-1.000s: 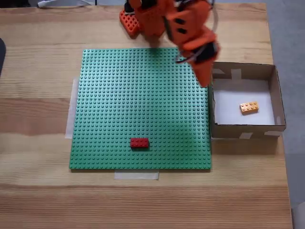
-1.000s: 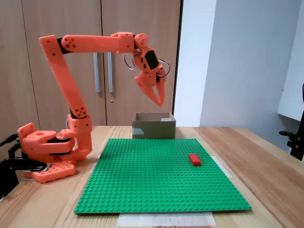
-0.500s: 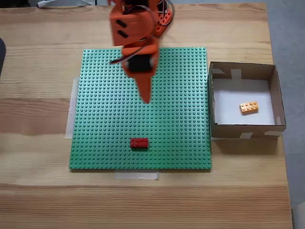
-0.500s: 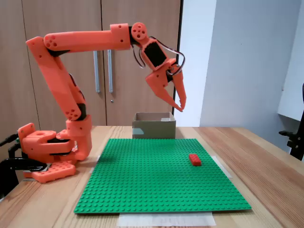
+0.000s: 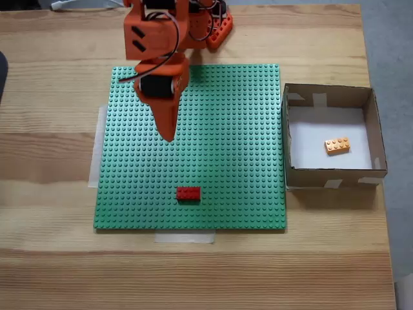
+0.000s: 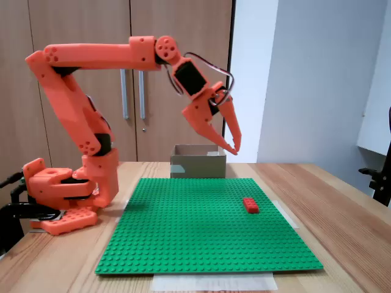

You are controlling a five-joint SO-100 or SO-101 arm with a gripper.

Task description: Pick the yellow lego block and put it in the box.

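Note:
In the top-down fixed view, the yellow lego block (image 5: 337, 145) lies flat on the white bottom of the box (image 5: 330, 96), at the right of the table. From the side, the box (image 6: 197, 162) stands behind the green plate and its walls hide the block. My orange gripper (image 5: 169, 134) hangs in the air over the left middle of the green baseplate, far left of the box. Seen from the side, the gripper (image 6: 234, 148) points down with its fingertips together and nothing between them.
A red brick (image 5: 188, 193) sits near the front edge of the green baseplate (image 5: 232, 161), below the gripper; from the side the red brick (image 6: 250, 205) is at right. The arm's base (image 6: 58, 189) stands at the table's back edge. Bare wood surrounds the plate.
The arm has swung from beside the box's near wall leftward across the baseplate. The gripper stayed at about the same height. The yellow block stayed in the box.

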